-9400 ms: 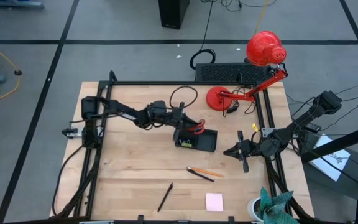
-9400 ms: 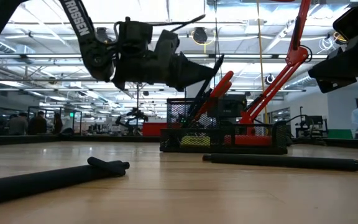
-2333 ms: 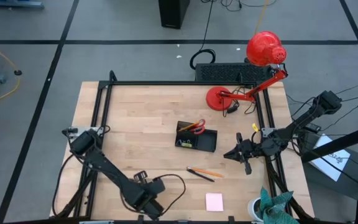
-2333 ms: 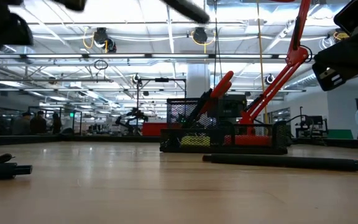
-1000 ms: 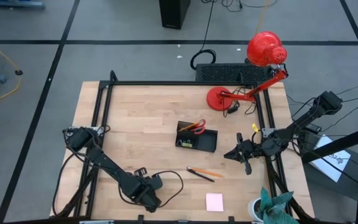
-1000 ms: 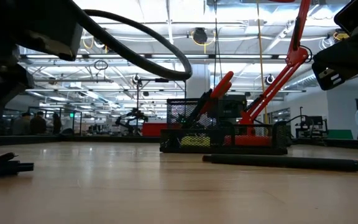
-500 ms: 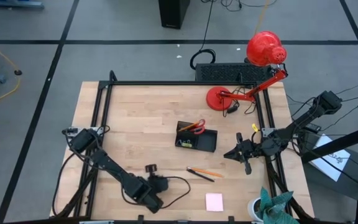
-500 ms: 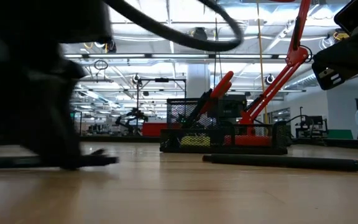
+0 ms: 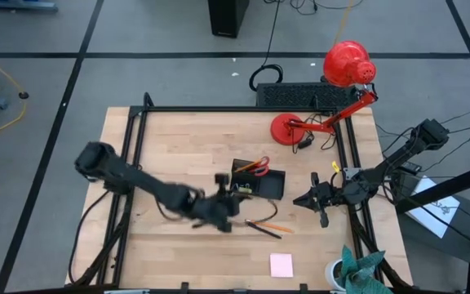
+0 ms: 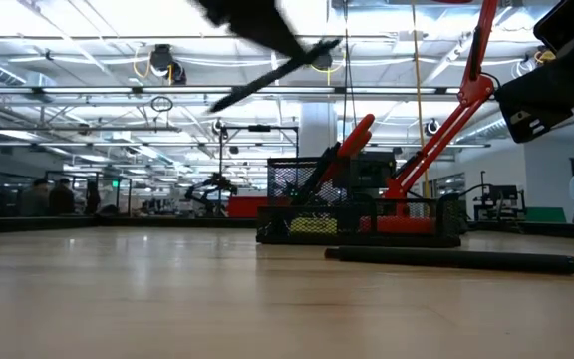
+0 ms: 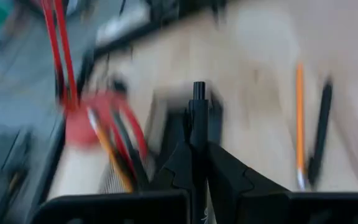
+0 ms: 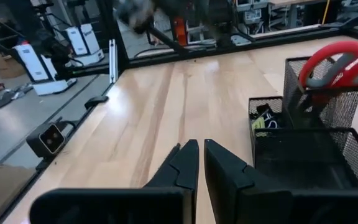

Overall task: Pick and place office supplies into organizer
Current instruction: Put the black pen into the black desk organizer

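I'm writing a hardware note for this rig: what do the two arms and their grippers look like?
Both arms are dark, near-black jointed links mounted on a black frame at the table's sides. The left gripper has two black fingers with stepped, notched inner edges tapering to a point. The right gripper has the same matching black fingers. A thin black cable runs along the right arm. No lettering is readable now.

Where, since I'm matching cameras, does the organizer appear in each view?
High: organizer mid-table.
Low: organizer centre, far back.
Left wrist: organizer blurred, centre-left.
Right wrist: organizer at right.
Shared landmark: red scissors standing in it.
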`<act>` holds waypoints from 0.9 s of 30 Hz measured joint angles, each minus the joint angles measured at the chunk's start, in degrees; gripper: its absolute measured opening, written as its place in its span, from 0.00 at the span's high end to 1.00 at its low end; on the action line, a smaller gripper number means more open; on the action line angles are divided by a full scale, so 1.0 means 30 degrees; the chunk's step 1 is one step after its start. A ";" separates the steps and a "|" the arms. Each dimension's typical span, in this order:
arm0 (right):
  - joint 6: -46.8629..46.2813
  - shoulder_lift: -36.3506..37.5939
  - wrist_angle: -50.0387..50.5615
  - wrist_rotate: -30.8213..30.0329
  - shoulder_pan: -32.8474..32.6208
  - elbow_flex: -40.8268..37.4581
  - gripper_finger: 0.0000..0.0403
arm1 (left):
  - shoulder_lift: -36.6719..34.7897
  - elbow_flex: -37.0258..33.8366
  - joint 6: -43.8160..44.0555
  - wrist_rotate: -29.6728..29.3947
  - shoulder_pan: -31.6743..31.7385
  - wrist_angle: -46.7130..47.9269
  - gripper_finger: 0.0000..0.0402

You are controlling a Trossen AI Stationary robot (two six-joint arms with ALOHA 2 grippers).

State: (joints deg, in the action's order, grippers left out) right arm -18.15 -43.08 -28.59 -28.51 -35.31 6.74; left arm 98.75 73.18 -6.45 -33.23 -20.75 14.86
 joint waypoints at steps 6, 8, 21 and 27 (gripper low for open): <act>0.0072 -0.0075 -0.0037 0.0009 0.0000 -0.0015 0.96 | -0.2537 -0.1710 -0.4372 0.8766 0.3482 -0.7301 0.97; 0.0070 -0.0092 0.0023 0.0011 0.0000 -0.0004 0.96 | -0.2641 -0.2585 -0.4923 1.2098 0.4650 -0.9586 0.96; 0.0170 -0.0189 0.0060 0.0051 -0.0007 -0.0007 0.96 | -0.1278 -0.8923 -0.0939 2.0396 0.9820 -2.2574 0.96; 0.0390 -0.0253 0.0056 -0.0228 0.0007 -0.0007 0.96 | 0.1393 -0.8959 -0.1142 2.0436 1.0130 -2.5261 0.96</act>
State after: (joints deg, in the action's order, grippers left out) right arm -16.98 -43.83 -28.42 -29.20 -35.29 6.72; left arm 102.93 46.30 -9.87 28.08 9.64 -60.93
